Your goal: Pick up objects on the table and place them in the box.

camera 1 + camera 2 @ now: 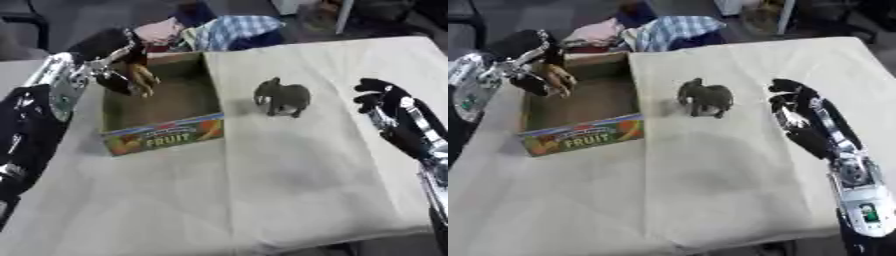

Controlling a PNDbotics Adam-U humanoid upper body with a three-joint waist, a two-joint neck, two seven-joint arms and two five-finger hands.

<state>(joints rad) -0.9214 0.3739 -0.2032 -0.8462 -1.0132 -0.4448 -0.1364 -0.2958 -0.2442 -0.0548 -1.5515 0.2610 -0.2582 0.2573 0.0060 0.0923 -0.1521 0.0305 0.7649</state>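
A grey toy elephant (283, 97) stands upright on the cloth-covered table (297, 175), just right of an open cardboard fruit box (157, 136). My left hand (112, 56) hovers over the box's left side, shut on a brown toy animal (142, 77) that hangs above the box floor. My right hand (382, 97) sits at the right of the table, fingers relaxed and open, a short way right of the elephant and holding nothing.
A heap of clothes, one piece checked blue and white (229, 30), lies behind the box at the table's far edge. The beige cloth has a fold line running down its middle.
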